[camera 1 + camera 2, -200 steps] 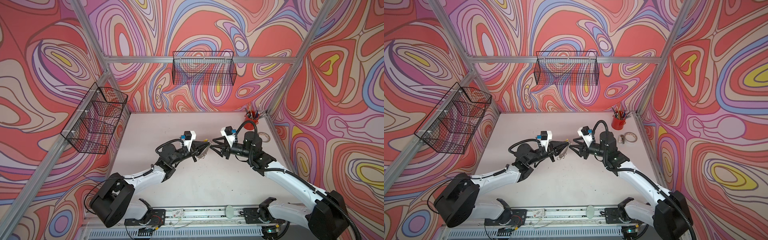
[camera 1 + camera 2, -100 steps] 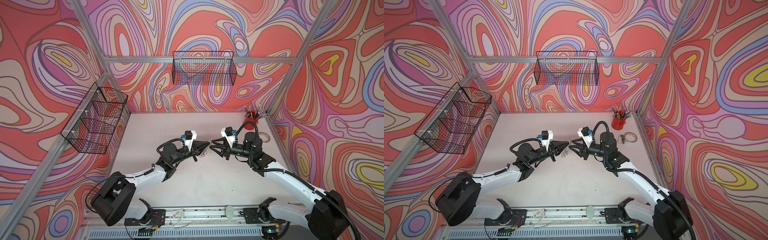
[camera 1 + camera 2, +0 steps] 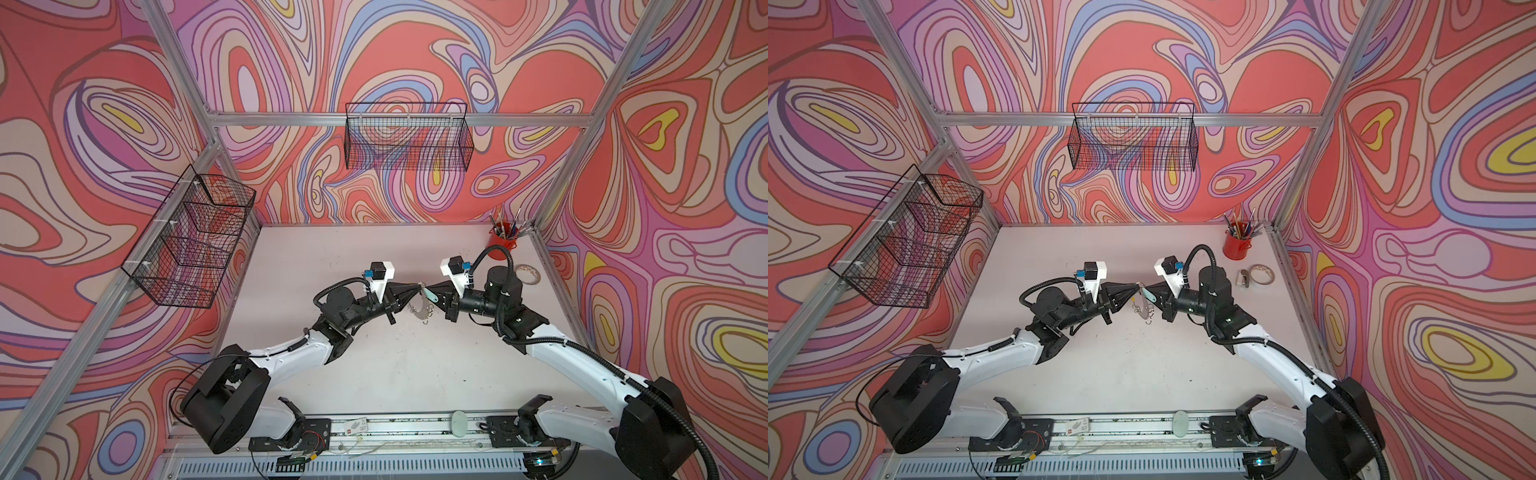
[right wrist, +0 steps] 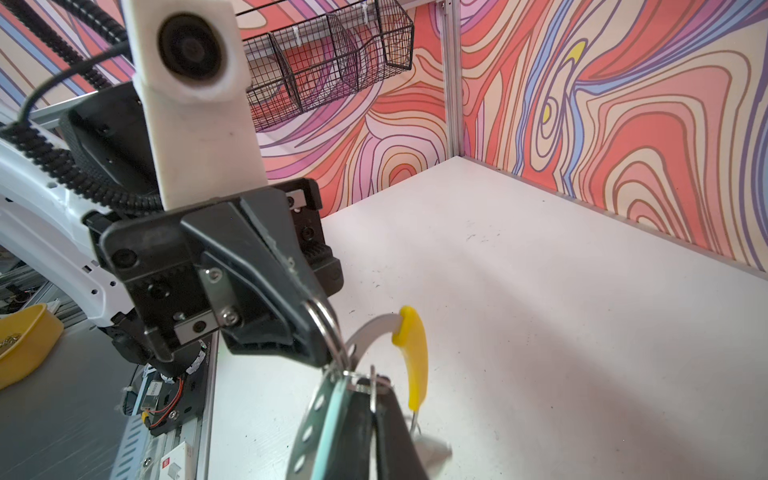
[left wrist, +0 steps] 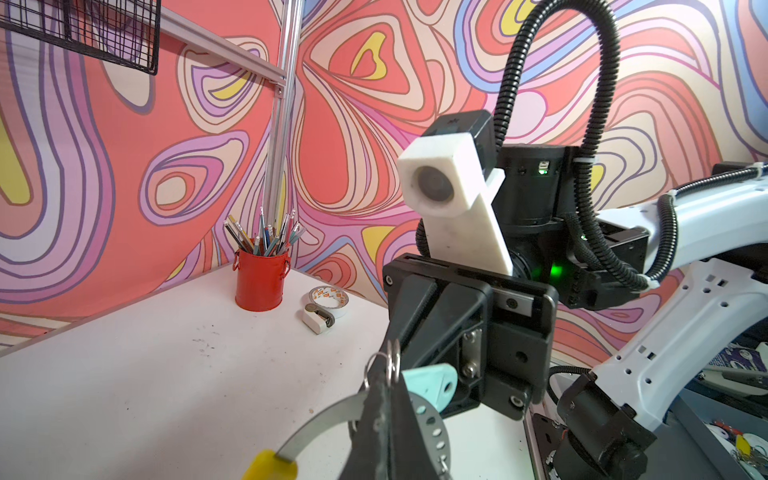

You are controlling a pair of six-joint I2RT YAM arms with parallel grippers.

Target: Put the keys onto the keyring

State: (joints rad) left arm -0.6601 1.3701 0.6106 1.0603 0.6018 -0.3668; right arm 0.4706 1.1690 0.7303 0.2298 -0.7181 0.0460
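Note:
Both grippers meet tip to tip above the middle of the table. My left gripper [image 3: 417, 286] [image 3: 1137, 286] [image 5: 384, 374] is shut on the keyring [image 3: 422, 309] [image 3: 1144, 309] [image 5: 320, 422], a flat grey hoop with holes and a yellow sleeve [image 5: 270, 467] [image 4: 413, 357]. A small wire loop [image 5: 388, 361] sticks out at its tip. My right gripper [image 3: 428, 289] [image 3: 1148, 289] [image 4: 374, 386] is shut on a thin metal key [image 4: 371, 384]. The key's pale teal tag [image 3: 431, 296] [image 5: 430, 384] lies alongside the fingers, against the hoop.
A red cup of pens [image 3: 504, 240] [image 5: 259, 282] stands at the back right, with a tape roll [image 3: 527, 274] [image 5: 330, 297] and a small white object [image 5: 316, 319] beside it. Wire baskets hang on the back wall [image 3: 405, 139] and the left wall [image 3: 191, 237].
My right gripper has closed from open and moved in until its tip meets the left gripper's. The left gripper has stayed shut on the keyring and hardly moved.

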